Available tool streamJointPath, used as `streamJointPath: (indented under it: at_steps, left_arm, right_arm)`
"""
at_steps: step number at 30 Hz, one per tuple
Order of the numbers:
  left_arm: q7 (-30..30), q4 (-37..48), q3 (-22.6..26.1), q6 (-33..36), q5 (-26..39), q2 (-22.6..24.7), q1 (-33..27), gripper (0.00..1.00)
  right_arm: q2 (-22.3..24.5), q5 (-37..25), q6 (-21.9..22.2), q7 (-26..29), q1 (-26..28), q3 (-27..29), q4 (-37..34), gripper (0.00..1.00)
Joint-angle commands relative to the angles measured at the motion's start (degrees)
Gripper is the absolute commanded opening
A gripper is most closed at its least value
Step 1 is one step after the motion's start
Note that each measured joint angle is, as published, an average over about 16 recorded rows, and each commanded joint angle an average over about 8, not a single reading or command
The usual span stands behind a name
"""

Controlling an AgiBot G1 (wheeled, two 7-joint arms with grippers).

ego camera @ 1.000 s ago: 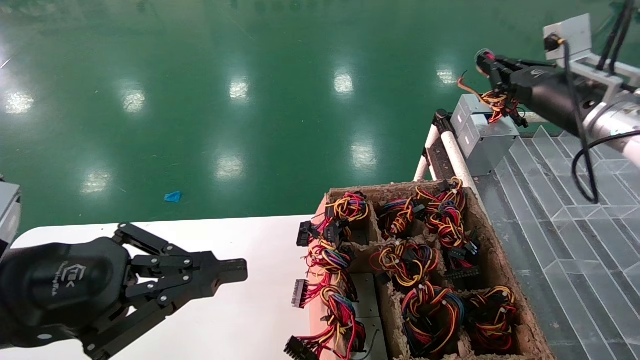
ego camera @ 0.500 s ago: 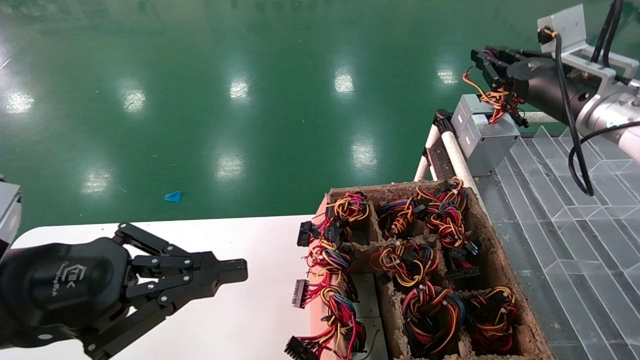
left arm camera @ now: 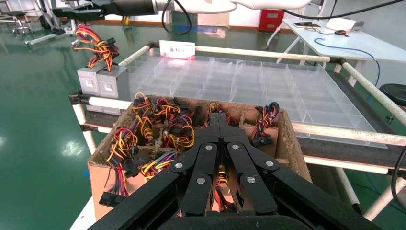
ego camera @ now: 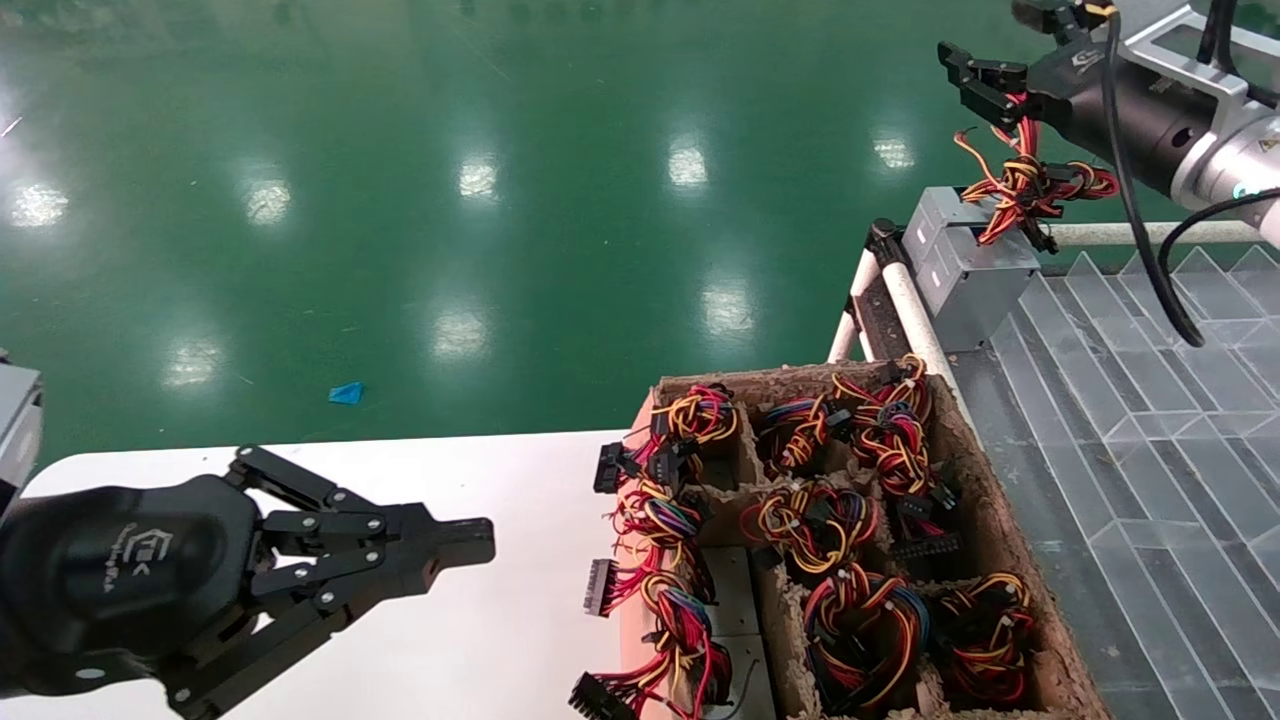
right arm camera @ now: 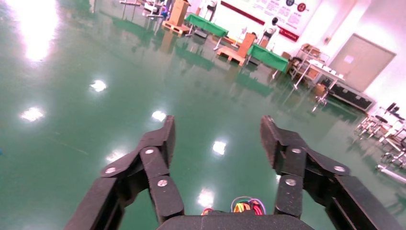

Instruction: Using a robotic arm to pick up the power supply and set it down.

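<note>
The right gripper [ego camera: 965, 75] hung raised above the far corner of the clear tray rack [ego camera: 1130, 400], its jaws spread apart. The wire bundle [ego camera: 1020, 185] was free just below it, draped down to the power supply [ego camera: 985, 275], which sat on that corner touching a matching grey box [ego camera: 925, 230]. The left gripper [ego camera: 450, 545] hovered over the white table [ego camera: 500, 640], fingers together.
</note>
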Motion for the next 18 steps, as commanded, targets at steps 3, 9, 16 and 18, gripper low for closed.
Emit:
streamJointPath:
  at_steps: [3, 9, 16, 18]
  left_arm:
    - [0.0, 0.0, 0.0, 0.0, 0.0, 0.0, 0.0, 0.00]
    - [0.0, 0.0, 0.0, 0.0, 0.0, 0.0, 0.0, 0.00]
    - [0.0, 0.0, 0.0, 0.0, 0.0, 0.0, 0.0, 0.62]
    - [0.0, 0.0, 0.0, 0.0, 0.0, 0.0, 0.0, 0.88]
  right_arm:
    - [0.8, 0.4, -1.5, 0.5, -1.3, 0.4, 2.6, 1.00]
    - [3.3, 1.5, -5.5, 5.2, -5.6, 1.2, 9.7, 1.00]
    - [6.2, 2.7, -10.2, 10.7, -10.5, 2.3, 17.9, 1.00]
    - [7.0, 3.0, -11.6, 12.3, -11.9, 2.5, 20.2, 1.00]
